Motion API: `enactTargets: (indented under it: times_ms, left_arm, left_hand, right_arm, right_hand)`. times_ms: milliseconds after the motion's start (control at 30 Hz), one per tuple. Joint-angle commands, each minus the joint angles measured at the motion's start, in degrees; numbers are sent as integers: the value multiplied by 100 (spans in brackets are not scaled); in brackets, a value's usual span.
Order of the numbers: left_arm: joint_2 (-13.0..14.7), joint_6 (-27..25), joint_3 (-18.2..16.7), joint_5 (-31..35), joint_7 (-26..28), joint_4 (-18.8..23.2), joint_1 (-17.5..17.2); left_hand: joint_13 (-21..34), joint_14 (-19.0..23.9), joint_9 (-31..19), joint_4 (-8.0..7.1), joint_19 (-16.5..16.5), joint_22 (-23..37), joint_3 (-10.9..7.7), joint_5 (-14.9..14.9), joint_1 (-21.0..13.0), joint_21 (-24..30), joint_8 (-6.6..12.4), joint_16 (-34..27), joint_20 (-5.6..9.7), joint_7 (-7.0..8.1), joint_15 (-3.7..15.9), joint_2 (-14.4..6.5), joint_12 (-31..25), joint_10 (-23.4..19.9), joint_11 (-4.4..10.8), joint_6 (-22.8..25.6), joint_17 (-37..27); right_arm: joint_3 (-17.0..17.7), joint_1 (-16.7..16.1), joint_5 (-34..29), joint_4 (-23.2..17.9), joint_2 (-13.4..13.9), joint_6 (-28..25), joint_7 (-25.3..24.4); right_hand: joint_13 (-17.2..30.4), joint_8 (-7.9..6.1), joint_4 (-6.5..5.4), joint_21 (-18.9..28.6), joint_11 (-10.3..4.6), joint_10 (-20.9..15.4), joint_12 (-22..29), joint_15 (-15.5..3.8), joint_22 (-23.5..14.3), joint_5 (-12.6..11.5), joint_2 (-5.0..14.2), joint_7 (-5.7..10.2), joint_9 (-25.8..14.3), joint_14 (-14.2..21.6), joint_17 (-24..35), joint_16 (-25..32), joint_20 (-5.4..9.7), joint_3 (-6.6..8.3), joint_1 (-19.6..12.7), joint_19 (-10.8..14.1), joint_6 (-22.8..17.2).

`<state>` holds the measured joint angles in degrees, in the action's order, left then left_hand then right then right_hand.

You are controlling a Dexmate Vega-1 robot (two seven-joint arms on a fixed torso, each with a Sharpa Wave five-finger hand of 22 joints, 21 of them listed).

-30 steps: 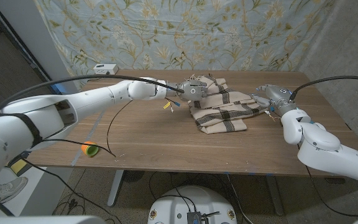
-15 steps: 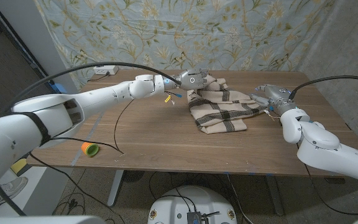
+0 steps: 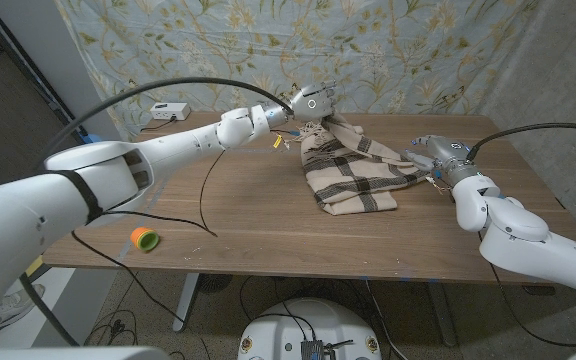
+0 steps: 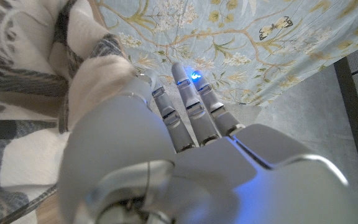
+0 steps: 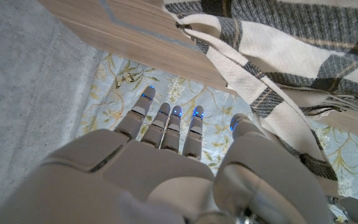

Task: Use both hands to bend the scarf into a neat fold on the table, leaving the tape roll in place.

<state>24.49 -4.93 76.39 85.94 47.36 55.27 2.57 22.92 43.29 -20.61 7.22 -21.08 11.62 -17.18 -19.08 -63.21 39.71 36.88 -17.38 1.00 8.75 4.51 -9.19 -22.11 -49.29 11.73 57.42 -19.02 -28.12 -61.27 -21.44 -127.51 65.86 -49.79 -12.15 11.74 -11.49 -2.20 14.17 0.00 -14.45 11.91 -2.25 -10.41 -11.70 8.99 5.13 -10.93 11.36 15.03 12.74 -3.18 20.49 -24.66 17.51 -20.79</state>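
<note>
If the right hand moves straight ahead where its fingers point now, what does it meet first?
Most likely the floral backdrop: the right hand points toward it, past the scarf, with a strip of cloth already beside its fingers. Depth is uncertain.

A makeshift robotics lab or test room: a wooden table on metal legs stands on grey carpet before a floral cloth backdrop hung across the upper frame, loose black cables trailing over it and a small white device at upper left.
</note>
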Motion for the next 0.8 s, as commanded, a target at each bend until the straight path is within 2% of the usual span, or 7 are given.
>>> enactTargets:
  times_ms: [33,233,333,400,700,733,800]
  left_arm:
    - [-818,-165,205,-870,369,-1037,321]
    - [-1421,-265,378,-1345,641,-1862,513]
    - [-1971,-334,533,-1604,942,-2744,655]
    - [-2413,-399,676,-1830,839,-3375,760]
    - [-2841,-526,1370,-2566,-666,-3542,1044]
    - [-2703,-631,1426,-2614,-736,-3244,1044]
    - [-2701,-667,1531,-2721,-943,-3130,1075]
  left_hand:
    - [75,67,43,47,-48,18,-72,-61,-52,72,72,41,-40,-49,897,81,-79,-87,21,108,-25]
    - [127,83,38,98,6,23,-151,-51,-60,99,127,104,-130,-180,885,106,-97,-97,18,90,-38]
    - [145,83,34,113,25,25,-184,-34,-64,109,149,127,-140,-198,888,105,-104,-101,17,90,-43]
    - [153,83,31,124,35,27,-203,-23,-72,114,159,138,-151,-195,890,104,-108,-105,17,89,-45]
    - [221,132,12,168,42,31,-334,94,-74,173,249,198,-192,-252,883,110,-148,-145,11,110,-71]
    - [230,142,16,171,43,31,-350,113,-68,181,258,204,-194,-271,882,113,-152,-149,11,113,-75]
    - [246,155,16,176,46,31,-380,149,-57,196,276,220,-204,-287,879,125,-159,-151,11,114,-82]
  right_arm:
    - [262,-262,232,48,61,131,-230]
    - [394,-384,357,72,105,220,-342]
    - [475,-468,421,79,139,297,-416]
    - [546,-548,447,58,171,363,-502]
    - [704,-718,425,-31,309,534,-661]
    - [747,-752,447,-30,332,575,-680]
    - [803,-799,456,-36,357,601,-711]
  right_hand:
    - [3,2,17,-13,-7,-23,6,-110,1,7,35,-14,-5,69,5,23,-13,23,-8,57,-31]
    - [3,7,14,-18,3,-27,5,-120,1,7,34,-4,-5,66,4,22,-8,25,1,59,-22]
    - [3,8,18,-21,-5,-24,3,-116,1,7,33,-4,-5,71,1,23,-12,29,0,58,-21]
    - [3,8,18,-23,-3,-26,3,-115,1,7,33,-4,-5,70,0,22,-11,30,1,59,-23]
    - [3,3,25,-33,-3,-34,4,-111,1,7,26,-6,-5,64,-7,18,-19,36,4,56,-43]
    - [3,4,23,-34,-3,-33,3,-114,1,7,29,-4,-5,63,-6,19,-21,37,7,56,-42]
    - [3,4,25,-37,-5,-37,4,-116,1,8,27,-7,-5,62,-7,19,-22,36,8,54,-45]
